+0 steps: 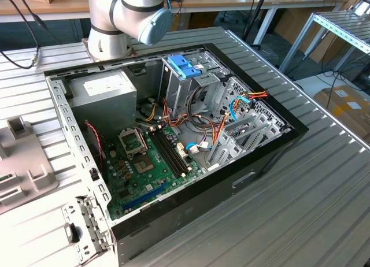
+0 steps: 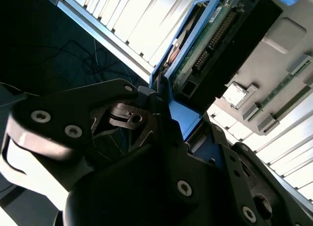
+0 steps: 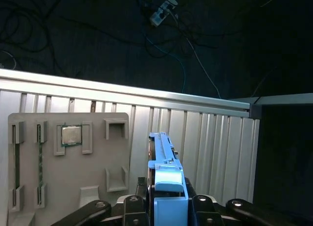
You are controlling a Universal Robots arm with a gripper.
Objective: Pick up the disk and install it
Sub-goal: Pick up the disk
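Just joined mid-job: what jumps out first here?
In the first wrist view, the black gripper clamps the light-blue-railed dark grey hard disk over the slatted metal table, near a grey parts tray. In the exterior view, the open black computer case lies on the table, green motherboard exposed.

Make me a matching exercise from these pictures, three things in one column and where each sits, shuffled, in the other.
Things:
1. light-blue-railed dark grey disk
2. square silver chip
3. green motherboard

Places:
A. inside the open black computer case
B. held in the gripper
C. in a pocket of the grey plastic tray

Pairs: 1-B, 2-C, 3-A
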